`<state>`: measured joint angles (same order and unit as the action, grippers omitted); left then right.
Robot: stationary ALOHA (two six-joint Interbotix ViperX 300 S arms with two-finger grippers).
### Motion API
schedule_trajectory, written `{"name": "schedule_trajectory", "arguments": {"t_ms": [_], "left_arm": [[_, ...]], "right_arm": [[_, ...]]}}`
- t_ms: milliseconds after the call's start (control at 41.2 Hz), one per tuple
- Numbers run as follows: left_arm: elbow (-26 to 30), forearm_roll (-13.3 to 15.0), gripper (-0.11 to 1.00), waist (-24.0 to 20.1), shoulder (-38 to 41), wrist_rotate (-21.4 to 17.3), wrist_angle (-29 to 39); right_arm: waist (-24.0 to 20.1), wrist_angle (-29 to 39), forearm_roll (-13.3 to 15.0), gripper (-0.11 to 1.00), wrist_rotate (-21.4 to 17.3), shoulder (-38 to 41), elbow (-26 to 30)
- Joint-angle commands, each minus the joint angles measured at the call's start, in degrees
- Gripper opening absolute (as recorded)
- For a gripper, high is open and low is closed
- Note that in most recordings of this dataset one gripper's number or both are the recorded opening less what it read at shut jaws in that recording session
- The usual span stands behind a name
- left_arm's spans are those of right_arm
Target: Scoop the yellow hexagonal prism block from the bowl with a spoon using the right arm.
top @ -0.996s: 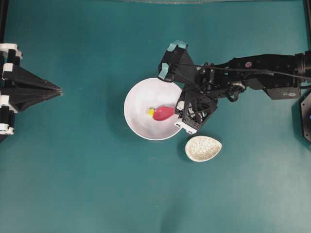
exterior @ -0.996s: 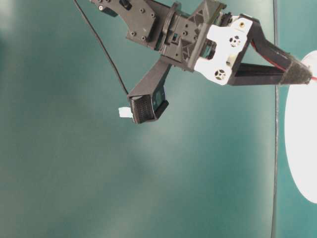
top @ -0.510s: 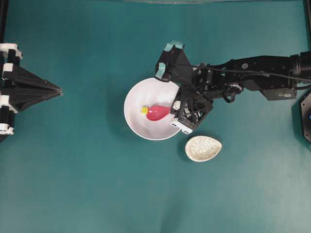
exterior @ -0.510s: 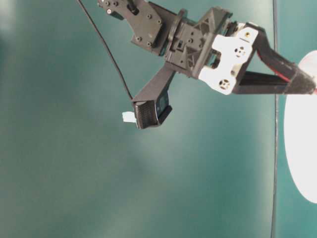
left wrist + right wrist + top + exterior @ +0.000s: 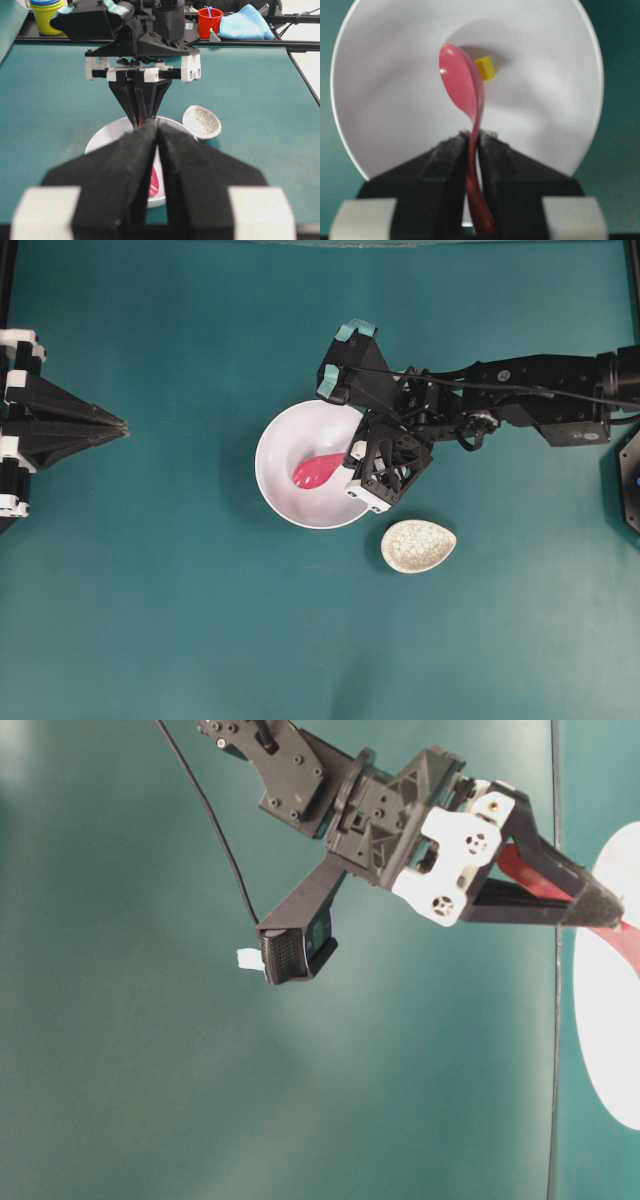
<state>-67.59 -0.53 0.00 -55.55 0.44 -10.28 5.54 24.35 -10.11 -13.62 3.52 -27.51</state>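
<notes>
The white bowl sits mid-table. My right gripper reaches over its right rim, shut on the handle of the pink-red spoon. In the right wrist view the right gripper pinches the handle, and the spoon is rolled onto its edge with the scoop low in the bowl. The yellow hexagonal prism block lies on the bowl floor against the scoop's right side, outside the scoop. The overhead view hides the block. My left gripper rests shut at the far left, holding nothing.
A speckled off-white spoon rest lies just right of and below the bowl, close under the right arm's wrist. Beyond the table's far edge stand a red cup, a blue cloth and stacked cups.
The right gripper has carried the spoon leftward across the bowl and rolled it onto its edge. The block, earlier visible at the scoop's left tip from above, is now covered there.
</notes>
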Motion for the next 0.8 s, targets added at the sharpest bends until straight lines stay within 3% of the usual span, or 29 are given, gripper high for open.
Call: {"name": "schedule_trajectory", "arguments": {"t_ms": [0,219,437,777], "left_arm": [[1.41,-0.09,0.09,-0.09,0.53,0.09,-0.35],[1.41,-0.09,0.09,-0.09,0.44,0.09,-0.35],[1.41,-0.09,0.09,-0.09,0.53,0.09,-0.35],[1.41,-0.09,0.09,-0.09,0.44,0.09,-0.35]], "right_arm": [[0.26,0.09,0.88,0.1,0.09,-1.23,1.41],[0.44,6.42,5.1,0.1,0.09,-4.22,5.1],[0.35,18.46,9.67,0.1,-0.09,-8.53,9.58],[-0.79,30.85,9.14,0.1,-0.44,-14.33,9.23]]}}
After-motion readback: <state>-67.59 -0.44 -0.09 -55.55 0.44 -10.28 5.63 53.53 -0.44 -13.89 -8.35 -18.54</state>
